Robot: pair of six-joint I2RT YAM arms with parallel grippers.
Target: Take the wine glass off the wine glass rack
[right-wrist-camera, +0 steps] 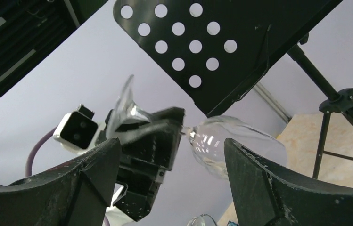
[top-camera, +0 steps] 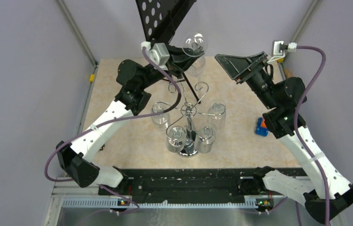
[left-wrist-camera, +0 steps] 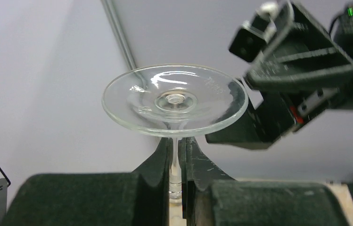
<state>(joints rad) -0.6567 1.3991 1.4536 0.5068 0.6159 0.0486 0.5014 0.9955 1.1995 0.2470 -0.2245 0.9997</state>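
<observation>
Left gripper fingers sit closest to us, clamped on the wine glass stem just under its foot. Right wrist: right gripper jaws stand wide apart, holding nothing, facing that glass's bowl. Top: we see the glass held beyond the wine glass rack, clear of its arms; four other glasses hang there.

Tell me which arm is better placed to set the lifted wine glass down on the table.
Left. The left pincer is shut on the stem of the wine glass, which is clear of the wine glass rack. The right pincer is open and holds nothing.
</observation>
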